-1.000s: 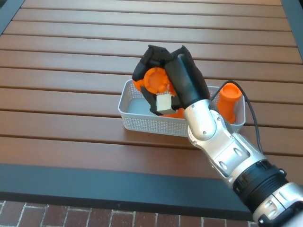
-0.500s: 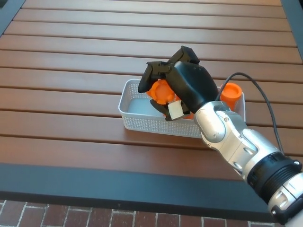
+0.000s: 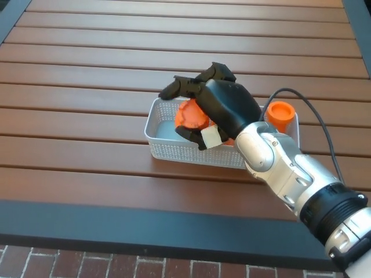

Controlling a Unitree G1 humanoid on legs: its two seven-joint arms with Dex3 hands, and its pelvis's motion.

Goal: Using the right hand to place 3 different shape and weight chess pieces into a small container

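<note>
Over the white mesh basket (image 3: 159, 141), the robot's right hand (image 3: 217, 107) has spread its fingers (image 3: 177, 87) wide since a second ago, leaving the orange chess piece (image 3: 190, 114) inside, another upright orange piece (image 3: 279, 115) at three o'clock.

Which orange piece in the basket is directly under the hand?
The round piece in the basket's left half lies under the right hand; the cylinder piece stands apart at the right end.
</note>
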